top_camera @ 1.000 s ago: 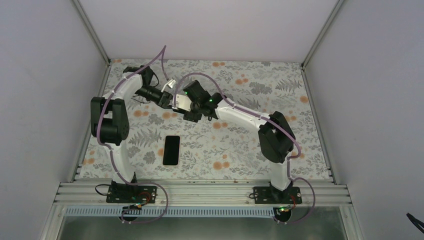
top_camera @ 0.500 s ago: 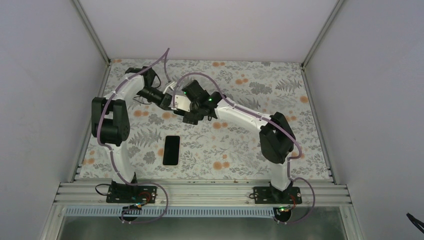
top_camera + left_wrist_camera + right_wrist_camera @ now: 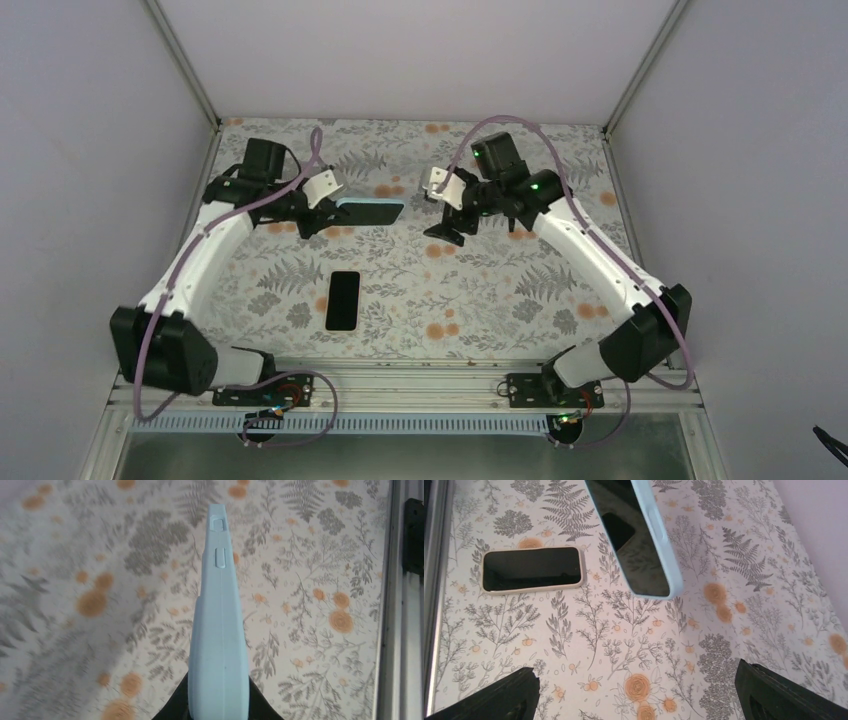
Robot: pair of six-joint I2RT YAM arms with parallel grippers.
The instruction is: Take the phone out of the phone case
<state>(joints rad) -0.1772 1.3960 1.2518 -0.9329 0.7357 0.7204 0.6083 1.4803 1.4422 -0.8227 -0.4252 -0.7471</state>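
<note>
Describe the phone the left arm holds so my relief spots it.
A little left of the floral table's centre, the left gripper holds a phone off the surface. Its case is light blue; the other phone lies flat nearer the arm bases, cased in beige.

R fingers (image 3: 514,696) off case (image 3: 375,211), backed away right.
</note>
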